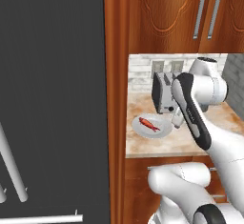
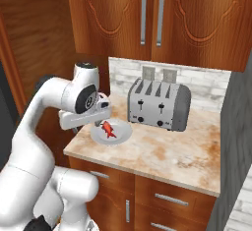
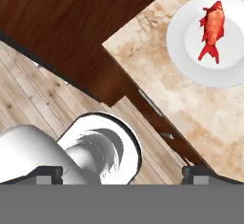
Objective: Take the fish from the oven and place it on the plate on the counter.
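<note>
Stone in mottled beige and tan is forming the counter (image 2: 162, 154), a flat slab sitting over wooden cabinet fronts with slim silver handles. Resting on that slab, near its front left corner in the right base view, the plate (image 2: 123, 135) is showing as a round, shallow, plain white-grey disc with a smooth matte face. The fish (image 3: 212, 29) is lying flat inside the plate, close to its centre: slim, bright red-orange, with small ragged fins along its sides and a forked tail, and taking up only a small part of the plate's width. Behind the plate, toward the pale brick-patterned wall, a boxy silver toaster (image 2: 158, 104) with top slots and small dark knobs is standing on the same stone. The gripper (image 3: 122, 173) is hanging off the plate's side, past the counter edge over plank flooring, its two dark fingertips (image 3: 45, 174) standing wide apart with nothing between them and holding nothing. Left of the plate in the left base view, the refrigerator (image 1: 50, 99) is showing as a broad dark panel.
</note>
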Robot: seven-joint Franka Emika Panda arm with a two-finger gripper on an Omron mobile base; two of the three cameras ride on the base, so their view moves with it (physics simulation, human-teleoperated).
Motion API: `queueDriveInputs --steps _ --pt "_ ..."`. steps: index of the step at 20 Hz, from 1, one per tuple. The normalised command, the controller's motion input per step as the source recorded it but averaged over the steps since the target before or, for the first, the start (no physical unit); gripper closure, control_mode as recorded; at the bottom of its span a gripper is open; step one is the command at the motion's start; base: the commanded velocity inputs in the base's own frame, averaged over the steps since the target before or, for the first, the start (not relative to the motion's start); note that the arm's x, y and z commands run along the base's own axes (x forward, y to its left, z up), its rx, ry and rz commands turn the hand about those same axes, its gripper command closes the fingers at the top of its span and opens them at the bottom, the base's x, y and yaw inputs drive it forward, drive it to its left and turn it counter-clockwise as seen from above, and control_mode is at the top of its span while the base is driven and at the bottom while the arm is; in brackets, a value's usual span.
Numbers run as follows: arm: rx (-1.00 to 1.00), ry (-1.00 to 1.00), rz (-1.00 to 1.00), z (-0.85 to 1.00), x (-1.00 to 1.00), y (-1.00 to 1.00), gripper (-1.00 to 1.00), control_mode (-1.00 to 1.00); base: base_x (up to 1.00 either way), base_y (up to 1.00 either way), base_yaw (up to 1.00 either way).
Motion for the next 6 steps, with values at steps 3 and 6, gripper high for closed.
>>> queueDriveInputs --steps 3,6 --pt "0.0 -0.08 0.11 1.0 -0.46 0.2 -1.0 -1.0 0.0 0.0 0.0" --pt "0.0 -0.2 0.09 1.0 -0.38 0.06 -1.0 -1.0 0.0 0.0 0.0"
